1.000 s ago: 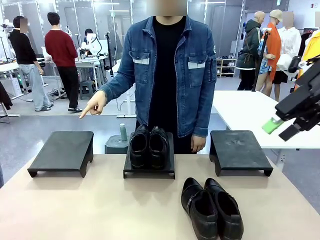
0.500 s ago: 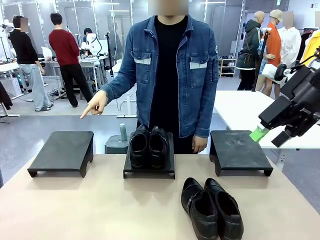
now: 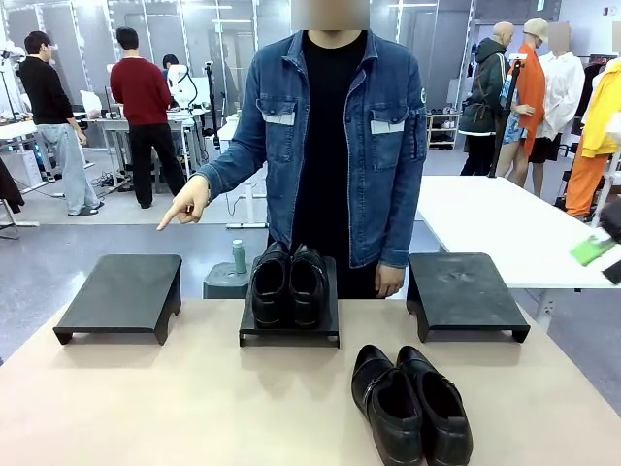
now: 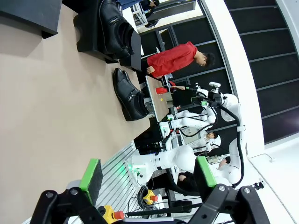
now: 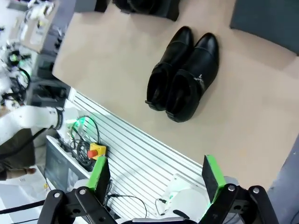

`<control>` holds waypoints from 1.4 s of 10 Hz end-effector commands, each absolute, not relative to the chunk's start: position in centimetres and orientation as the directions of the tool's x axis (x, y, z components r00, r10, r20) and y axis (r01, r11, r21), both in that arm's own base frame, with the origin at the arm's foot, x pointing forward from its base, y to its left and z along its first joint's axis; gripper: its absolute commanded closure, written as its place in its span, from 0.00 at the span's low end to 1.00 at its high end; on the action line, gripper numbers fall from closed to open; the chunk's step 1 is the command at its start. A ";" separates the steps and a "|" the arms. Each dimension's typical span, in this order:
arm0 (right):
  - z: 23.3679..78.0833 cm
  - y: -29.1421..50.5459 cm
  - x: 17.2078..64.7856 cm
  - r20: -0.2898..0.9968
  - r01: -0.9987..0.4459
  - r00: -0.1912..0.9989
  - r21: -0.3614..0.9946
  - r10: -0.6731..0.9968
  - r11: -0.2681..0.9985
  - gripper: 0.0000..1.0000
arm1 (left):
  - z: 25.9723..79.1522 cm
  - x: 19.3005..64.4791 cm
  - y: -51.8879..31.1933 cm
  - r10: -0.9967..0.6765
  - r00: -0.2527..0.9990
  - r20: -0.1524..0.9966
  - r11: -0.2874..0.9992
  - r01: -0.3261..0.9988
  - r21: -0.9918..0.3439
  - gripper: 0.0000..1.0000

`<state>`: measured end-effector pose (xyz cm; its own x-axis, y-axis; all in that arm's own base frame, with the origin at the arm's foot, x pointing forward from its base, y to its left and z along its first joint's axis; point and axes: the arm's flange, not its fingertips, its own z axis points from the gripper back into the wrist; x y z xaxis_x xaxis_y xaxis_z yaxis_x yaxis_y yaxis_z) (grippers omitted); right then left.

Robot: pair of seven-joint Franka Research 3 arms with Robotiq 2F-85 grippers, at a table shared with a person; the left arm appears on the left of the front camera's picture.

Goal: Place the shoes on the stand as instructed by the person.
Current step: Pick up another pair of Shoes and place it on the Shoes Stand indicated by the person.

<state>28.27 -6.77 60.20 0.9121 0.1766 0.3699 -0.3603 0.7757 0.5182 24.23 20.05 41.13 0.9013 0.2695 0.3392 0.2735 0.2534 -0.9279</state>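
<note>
Front view, left to right. A black left stand (image 3: 121, 291) was parked at middle left, along the far edge of the tan table (image 3: 194, 398). Just above it and a touch to the right, the pointing hand (image 3: 184, 202) of the person (image 3: 330, 136) was held out, index finger aimed down and leftward, roughly at that stand but not touching it.

Dead centre, the middle stand (image 3: 289, 332) was loaded with the pair on the stand (image 3: 289, 283), two black shoes set side by side. Lower right of centre, the loose pair (image 3: 412, 403) was left flat on the table, pressed together and clipped by the bottom edge. The right stand (image 3: 464, 291) was placed at middle right.

At the far right edge the right gripper (image 3: 604, 260) was caught half out of frame, one green pad showing, well apart from either pair.

In the left wrist view, the left gripper (image 4: 147, 173) was seen along the bottom edge with jaws spread wide and nothing between them. Both pairs were visible toward the upper left.

In the right wrist view, that gripper's jaws were likewise spread with nothing gripped, and the loose pair was framed in the upper middle, well clear of the pads.
</note>
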 end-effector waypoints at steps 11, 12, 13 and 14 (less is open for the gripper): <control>50.4 -21.3 26.0 0.394 -0.217 0.899 0.778 -0.189 0.590 0.00 | 54.3 27.2 8.1 -0.111 0.883 0.457 0.276 0.469 -0.839 0.00; 49.6 -22.0 25.5 0.421 -0.251 0.887 0.784 -0.191 0.568 0.00 | 56.8 28.0 5.5 -0.199 0.878 0.435 0.263 0.475 -0.840 0.00; 50.6 -21.3 26.3 0.359 -0.175 0.913 0.774 -0.195 0.608 0.00 | 58.4 28.9 2.5 -0.261 0.877 0.404 0.279 0.469 -0.838 0.00; 50.6 -21.3 26.3 0.359 -0.175 0.913 0.774 -0.195 0.608 0.00 | 59.0 30.0 0.0 -0.313 0.879 0.361 0.303 0.452 -0.839 0.00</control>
<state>26.07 -21.67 50.24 0.9058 -0.1993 0.3738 -0.1873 0.6030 0.7754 27.96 -0.05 59.07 0.8682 -0.2768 0.4119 0.4839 0.2882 -0.8263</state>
